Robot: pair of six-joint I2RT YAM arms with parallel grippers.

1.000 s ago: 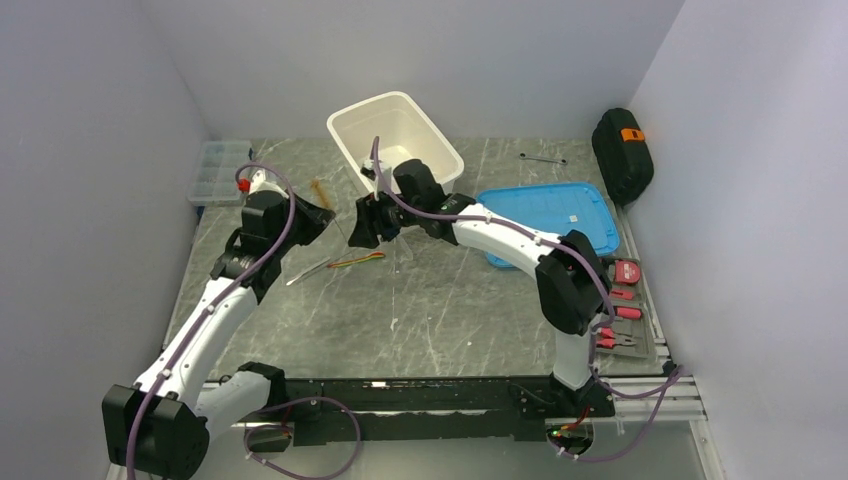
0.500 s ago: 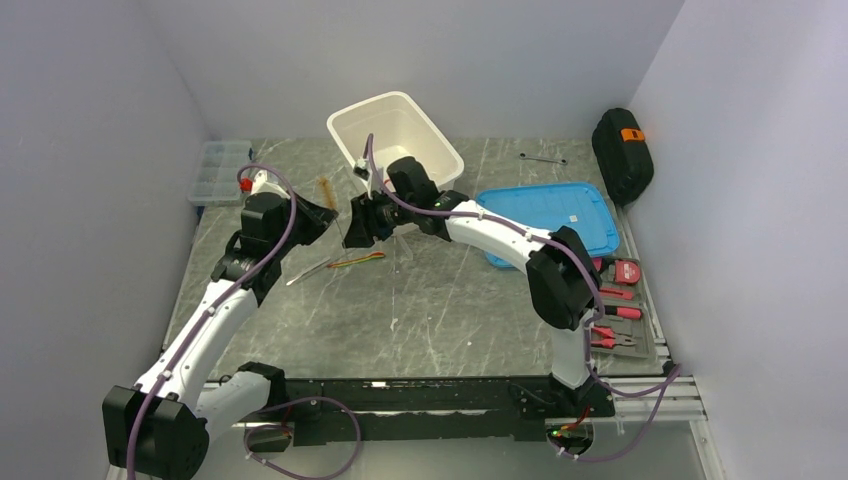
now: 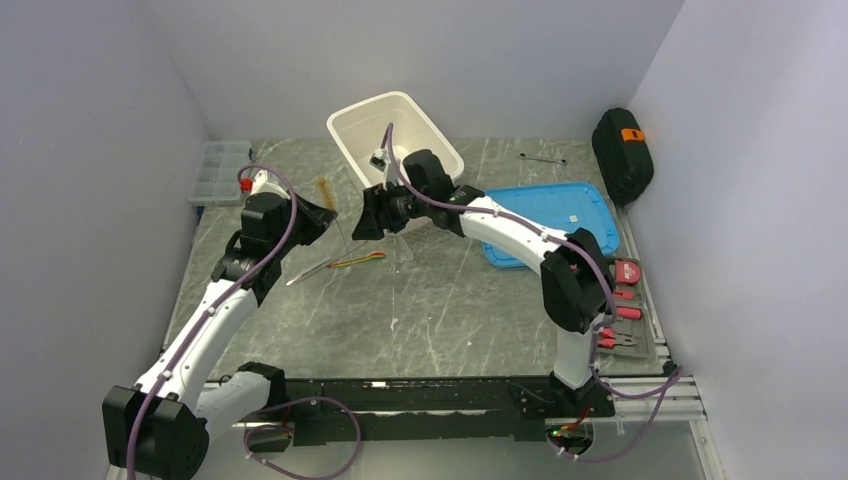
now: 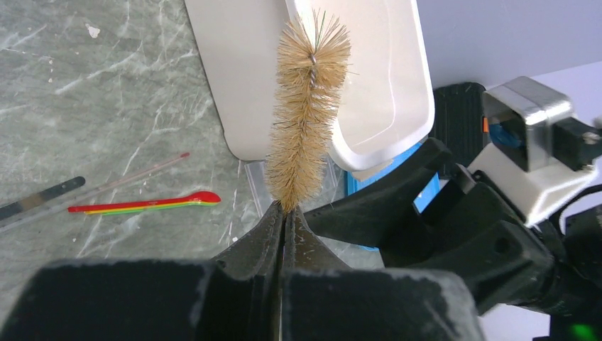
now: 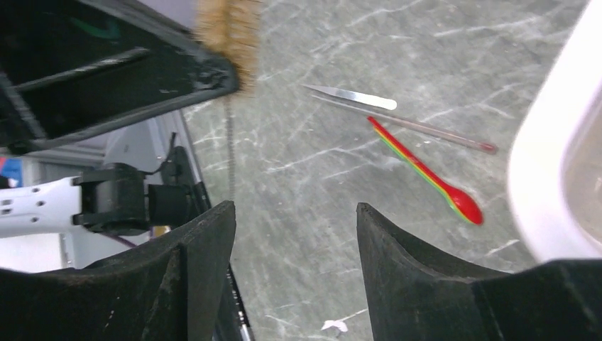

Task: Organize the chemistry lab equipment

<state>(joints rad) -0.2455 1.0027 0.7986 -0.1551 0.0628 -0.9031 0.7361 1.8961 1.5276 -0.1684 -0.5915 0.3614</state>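
My left gripper point(image 3: 325, 215) is shut on the wire brush point(image 3: 320, 190) and holds it upright above the table, left of the white bin point(image 3: 395, 130). In the left wrist view the tan bristles point(image 4: 307, 106) rise from the closed fingertips, with the gripper's tips point(image 4: 284, 209) just below them. My right gripper point(image 3: 366, 220) is open and empty, close to the brush on its right. In the right wrist view its gripper point(image 5: 294, 213) faces the table, with the brush point(image 5: 220, 35) at the top left. The squeeze bottle's red nozzle point(image 3: 243, 184) shows behind the left arm.
A red spoon set point(image 3: 358, 260) and a metal spatula point(image 3: 308, 270) lie on the table below both grippers. A blue lid point(image 3: 550, 220) lies at the right, a black case point(image 3: 620, 150) at the back right, and a clear organizer box point(image 3: 220, 170) at the back left. A tray of red-handled tools point(image 3: 625, 310) lies at the right edge.
My right arm swung a little left towards the brush, then back right and up, its gripper still open. The left arm and the brush have not moved.
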